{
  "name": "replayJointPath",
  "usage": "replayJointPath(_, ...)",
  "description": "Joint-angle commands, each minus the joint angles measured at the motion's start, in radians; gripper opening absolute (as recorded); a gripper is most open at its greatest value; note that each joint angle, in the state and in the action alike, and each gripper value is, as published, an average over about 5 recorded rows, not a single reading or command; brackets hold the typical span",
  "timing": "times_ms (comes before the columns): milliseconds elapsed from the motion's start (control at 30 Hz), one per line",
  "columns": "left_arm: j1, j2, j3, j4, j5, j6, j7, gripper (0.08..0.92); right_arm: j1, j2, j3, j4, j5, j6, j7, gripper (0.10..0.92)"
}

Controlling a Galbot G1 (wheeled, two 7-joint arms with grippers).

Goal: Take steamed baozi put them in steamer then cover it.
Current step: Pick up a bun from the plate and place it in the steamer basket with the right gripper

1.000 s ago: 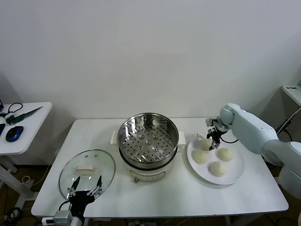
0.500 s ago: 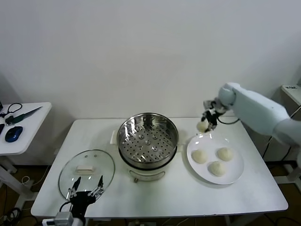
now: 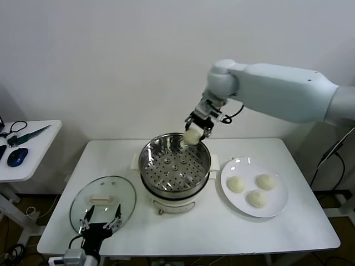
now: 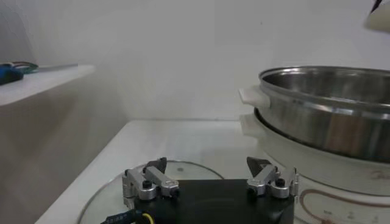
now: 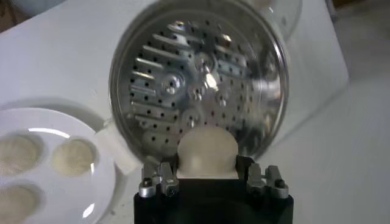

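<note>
Currently parked wide-fingered: left gripper point(image 3: 100, 223) by cover point(image 3: 103, 203) on table point(image 3: 183, 233); mid-carry over empty steamer point(image 3: 175, 160): right gripper point(image 3: 197, 128) pinching first baozi point(image 3: 192, 136), needing lowering and release; three waiting on plate point(image 3: 274, 206).

A plain white wall point(image 3: 111, 66) backs a white table point(image 3: 299, 233). A smaller white side table point(image 3: 33, 152) stands at left.
</note>
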Motion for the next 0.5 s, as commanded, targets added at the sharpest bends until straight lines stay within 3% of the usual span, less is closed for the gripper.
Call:
replayJointPath(33, 0.018, -0.001, -0.001, -0.014, 0.012, -0.005, -0.003, 0.823, -0.157, 0.117, 0.029, -0.109, -0.343, 0.241, 0.109, 0.628)
replayJointPath(500, 0.023, -0.007, 0.001, 0.001, 0.015, -0.018, -0.011, 0.823, -0.323, 0.192, 0.106, -0.407, -0.434, 0.31, 0.149, 0.628)
